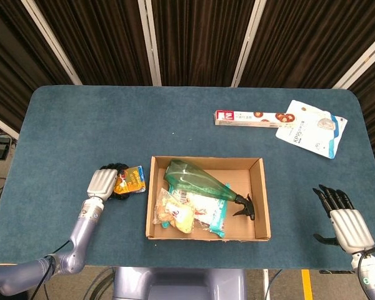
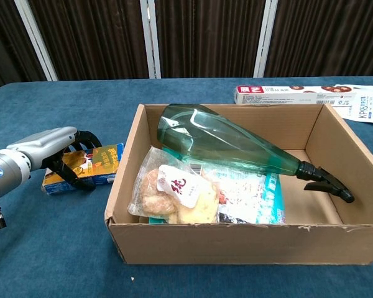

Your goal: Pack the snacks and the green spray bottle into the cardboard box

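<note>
The cardboard box [image 1: 260, 199] [image 2: 236, 243] stands at the table's front middle. Inside it the green spray bottle [image 1: 197, 182] [image 2: 230, 146] lies slanted, nozzle toward the right, over a clear bag of snacks [image 1: 174, 214] [image 2: 174, 190] and a pale packet [image 1: 211, 210]. Just left of the box an orange snack packet [image 1: 132, 179] [image 2: 102, 159] lies on the table. My left hand [image 1: 104, 182] [image 2: 52, 146] grips its left end, fingers curled over the top and thumb under the near edge. My right hand [image 1: 344, 222] hovers open at the front right, holding nothing.
A long white-and-red snack carton [image 1: 250, 117] [image 2: 286, 94] and a white pouch [image 1: 312, 131] [image 2: 364, 106] lie at the far right of the blue table [image 1: 112, 125]. Dark curtains hang behind the far edge.
</note>
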You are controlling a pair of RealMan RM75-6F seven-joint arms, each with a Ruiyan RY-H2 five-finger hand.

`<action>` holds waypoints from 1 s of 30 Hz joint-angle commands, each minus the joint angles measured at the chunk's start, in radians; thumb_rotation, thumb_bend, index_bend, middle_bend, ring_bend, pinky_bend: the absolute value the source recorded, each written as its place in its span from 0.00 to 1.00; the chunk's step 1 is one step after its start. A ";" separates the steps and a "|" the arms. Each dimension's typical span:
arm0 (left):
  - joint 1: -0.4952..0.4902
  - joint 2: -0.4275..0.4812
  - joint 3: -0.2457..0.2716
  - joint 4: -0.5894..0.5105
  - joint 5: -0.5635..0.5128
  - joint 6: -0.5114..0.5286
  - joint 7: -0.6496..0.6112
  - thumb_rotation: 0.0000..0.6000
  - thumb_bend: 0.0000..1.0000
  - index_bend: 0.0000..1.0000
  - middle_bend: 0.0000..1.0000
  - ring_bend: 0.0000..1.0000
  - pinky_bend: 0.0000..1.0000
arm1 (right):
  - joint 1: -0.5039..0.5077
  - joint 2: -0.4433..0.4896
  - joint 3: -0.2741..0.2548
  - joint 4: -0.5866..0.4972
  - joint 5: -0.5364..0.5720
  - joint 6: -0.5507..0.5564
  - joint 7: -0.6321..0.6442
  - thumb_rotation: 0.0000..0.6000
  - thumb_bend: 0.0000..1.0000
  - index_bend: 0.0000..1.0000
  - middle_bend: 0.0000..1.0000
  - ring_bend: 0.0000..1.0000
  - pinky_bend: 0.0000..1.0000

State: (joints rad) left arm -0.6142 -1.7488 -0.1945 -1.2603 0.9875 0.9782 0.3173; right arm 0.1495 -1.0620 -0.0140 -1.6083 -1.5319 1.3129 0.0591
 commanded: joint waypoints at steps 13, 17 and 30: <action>0.084 0.062 0.005 -0.111 0.174 0.235 -0.091 1.00 0.26 0.59 0.44 0.43 0.45 | 0.001 0.003 -0.010 -0.005 -0.023 0.003 0.009 1.00 0.01 0.00 0.00 0.00 0.00; 0.135 0.169 0.001 -0.237 0.242 0.344 -0.106 1.00 0.24 0.59 0.44 0.42 0.45 | -0.001 0.006 -0.013 -0.010 -0.033 0.011 0.011 1.00 0.01 0.00 0.00 0.00 0.00; 0.050 0.296 -0.083 -0.573 0.333 0.313 -0.035 1.00 0.21 0.59 0.44 0.42 0.45 | -0.007 0.018 -0.026 -0.017 -0.083 0.044 0.041 1.00 0.01 0.00 0.00 0.00 0.00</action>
State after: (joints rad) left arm -0.5197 -1.4393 -0.2512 -1.8037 1.3164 1.3322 0.2484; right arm 0.1427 -1.0457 -0.0393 -1.6267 -1.6117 1.3556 0.0965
